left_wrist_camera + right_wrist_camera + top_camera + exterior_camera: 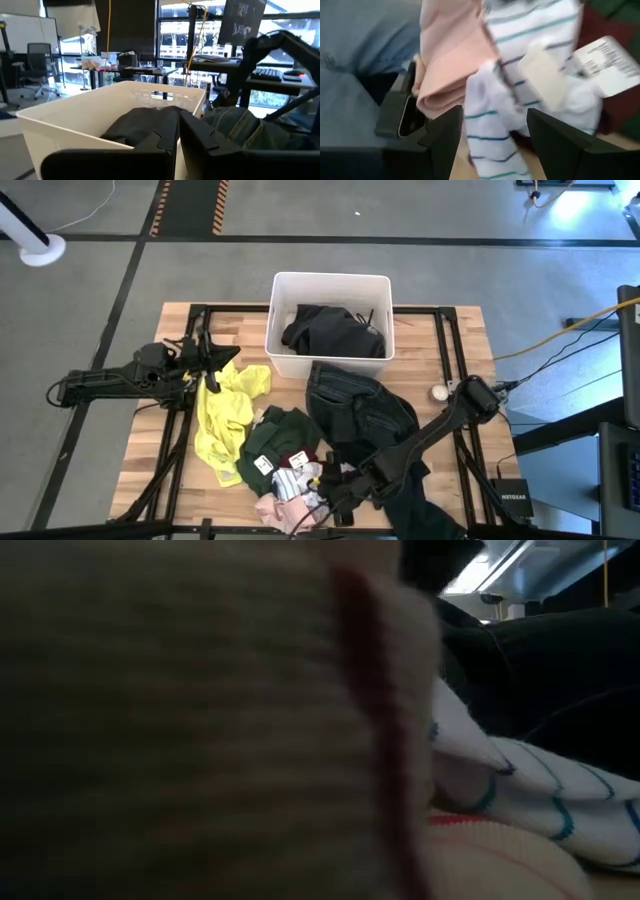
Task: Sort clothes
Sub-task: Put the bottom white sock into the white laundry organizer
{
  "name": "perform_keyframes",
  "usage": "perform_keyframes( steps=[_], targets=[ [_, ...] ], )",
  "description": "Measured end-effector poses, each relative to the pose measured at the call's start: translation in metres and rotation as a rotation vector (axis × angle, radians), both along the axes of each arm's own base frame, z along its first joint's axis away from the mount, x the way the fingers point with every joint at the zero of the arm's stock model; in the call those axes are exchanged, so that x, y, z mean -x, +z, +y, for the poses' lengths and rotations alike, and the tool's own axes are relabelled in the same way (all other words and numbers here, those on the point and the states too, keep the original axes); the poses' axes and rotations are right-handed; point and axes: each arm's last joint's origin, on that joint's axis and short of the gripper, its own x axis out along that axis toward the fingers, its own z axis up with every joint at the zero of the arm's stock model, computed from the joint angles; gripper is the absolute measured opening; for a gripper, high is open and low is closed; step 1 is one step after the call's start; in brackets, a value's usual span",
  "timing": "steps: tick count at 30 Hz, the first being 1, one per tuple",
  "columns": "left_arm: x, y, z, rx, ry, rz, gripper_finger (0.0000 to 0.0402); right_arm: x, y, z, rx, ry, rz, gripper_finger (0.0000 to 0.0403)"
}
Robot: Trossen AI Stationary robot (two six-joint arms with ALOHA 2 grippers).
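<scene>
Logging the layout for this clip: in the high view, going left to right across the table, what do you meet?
Left claw → yellow top → dark green shirt → dark jeans → small white ball.

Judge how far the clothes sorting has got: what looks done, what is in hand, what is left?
Done: one black garment lies in the white bin. In hand: the right pincer, open, sits at the striped piece beside the pink piece; the left pincer, shut, is by the yellow top. Left: jeans, green shirt, all on the table.
</scene>
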Motion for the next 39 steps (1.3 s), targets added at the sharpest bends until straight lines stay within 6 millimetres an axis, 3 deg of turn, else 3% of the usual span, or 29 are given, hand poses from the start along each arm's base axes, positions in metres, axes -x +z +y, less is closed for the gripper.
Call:
perform_keyframes(
  steps=[6,9,17,21,24,30,39],
  targets=[
    [0.000,-0.001,0.000,0.040,-0.005,-0.003,0.0013,-0.005,-0.020,0.007,0.006,0.003,0.002,0.0227],
    [0.000,-0.003,0.000,0.049,-0.005,0.012,0.0013,-0.005,-0.021,0.005,0.040,-0.027,-0.010,0.0186],
    [0.000,-0.003,0.000,0.051,-0.006,0.008,0.0013,-0.006,-0.022,0.002,0.088,-0.069,-0.028,0.0031],
    [0.000,-0.003,0.000,0.051,-0.006,0.009,0.0013,-0.006,-0.016,0.002,0.089,-0.068,-0.028,0.0016],
    [0.000,-0.003,0.000,0.052,-0.006,0.014,0.0013,-0.008,0.009,0.003,0.106,-0.086,-0.065,0.0025],
    [0.000,-0.006,0.000,0.056,-0.005,0.048,0.0013,-0.020,0.078,-0.010,0.153,-0.146,-0.106,0.0007],
    [-0.001,-0.018,0.000,0.081,-0.003,0.160,0.0013,-0.029,0.182,-0.076,0.474,-0.348,-0.226,0.0011]
  ],
)
